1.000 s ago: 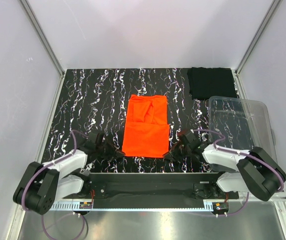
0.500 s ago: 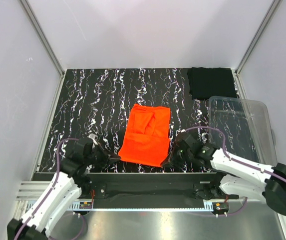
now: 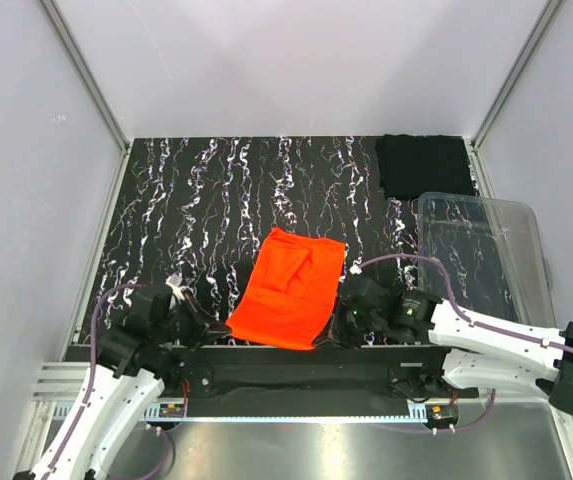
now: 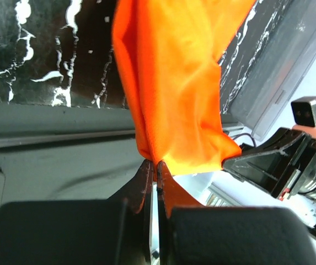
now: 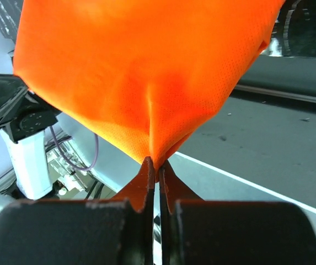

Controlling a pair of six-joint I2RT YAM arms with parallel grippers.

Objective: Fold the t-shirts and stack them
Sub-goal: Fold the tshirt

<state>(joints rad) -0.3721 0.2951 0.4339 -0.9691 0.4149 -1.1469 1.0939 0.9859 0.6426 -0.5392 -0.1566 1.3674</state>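
The black tabletop with white marble veining (image 3: 196,200) is filling the floor of the white-walled cell, with both arm bases sitting along its near edge. The clear plastic bin (image 3: 486,250) is standing at the table's right side, partly overhanging the edge.

The bright orange-red cloth t-shirt (image 3: 288,290), folded into a narrow panel, is lying near the middle of the table's front half, slightly slanted, with its far end resting on the surface. Its near edge is hanging between the two grippers at the front of the table. The black cloth t-shirt (image 3: 422,166) is sitting folded in the far right corner, just beyond the bin and well apart from the orange one.

The left gripper (image 3: 209,326) is pinching the near left corner of the orange shirt; its wrist view is showing the fingers pressed together on a gathered tip of fabric (image 4: 169,83). The right gripper (image 3: 334,330) is clamping the near right corner likewise, its jaws closed tight on a small peak of cloth (image 5: 141,66).
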